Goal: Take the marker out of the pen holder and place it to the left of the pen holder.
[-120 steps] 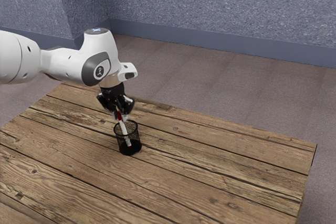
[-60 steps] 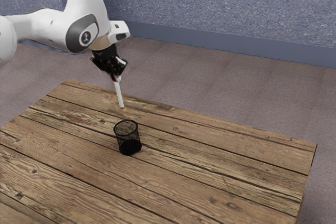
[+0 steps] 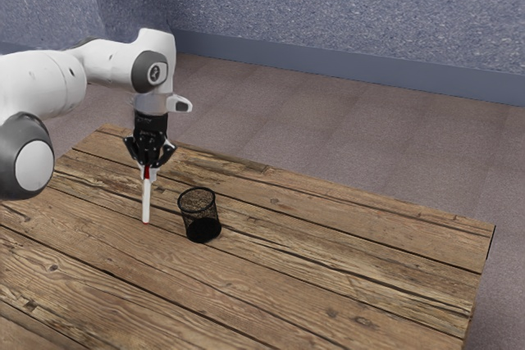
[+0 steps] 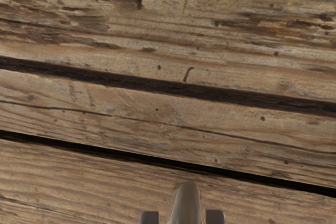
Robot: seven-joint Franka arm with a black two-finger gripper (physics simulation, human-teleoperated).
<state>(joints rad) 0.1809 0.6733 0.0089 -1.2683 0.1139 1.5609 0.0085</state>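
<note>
The slim marker [image 3: 146, 203] is gripped near its upper, red part by the tool [image 3: 148, 173] and held nearly upright beside the pen holder [image 3: 199, 216], on the exterior view's left. It can be expected to be light, stiff and slightly slippery, best held square across its barrel. The pen holder is round black mesh; the tabletop [image 3: 328, 272] is made of rough, grooved planks.

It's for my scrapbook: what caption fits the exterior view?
A black robot hand holds a slim white-and-red marker upright beside a round black mesh pen holder.
</note>
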